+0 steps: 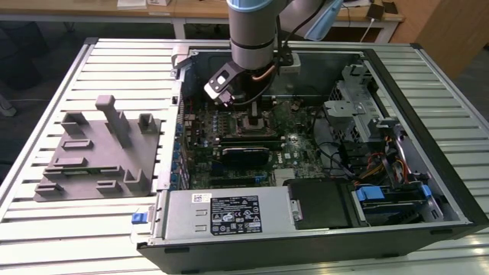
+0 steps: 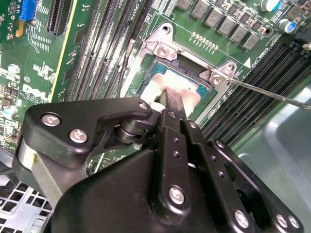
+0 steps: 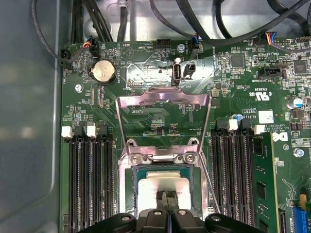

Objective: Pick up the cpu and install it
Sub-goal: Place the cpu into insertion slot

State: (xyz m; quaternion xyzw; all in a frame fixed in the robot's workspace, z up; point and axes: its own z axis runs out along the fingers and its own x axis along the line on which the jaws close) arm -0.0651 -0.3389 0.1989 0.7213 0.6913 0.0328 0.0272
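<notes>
Second wrist view has the gripper (image 2: 170,98) with its fingers pressed together, gripping nothing, tips at or just over the cpu (image 2: 183,86). The cpu lies inside the socket (image 2: 160,48) near the middle of the motherboard (image 2: 39,63). Nothing clamps the chip, so I judge that a sideways drag or hard push could skew it and bend contacts. First wrist view adds the hold-down plate (image 3: 165,99) standing open. The second wrist view gives the lever (image 2: 272,91) lying free.
</notes>
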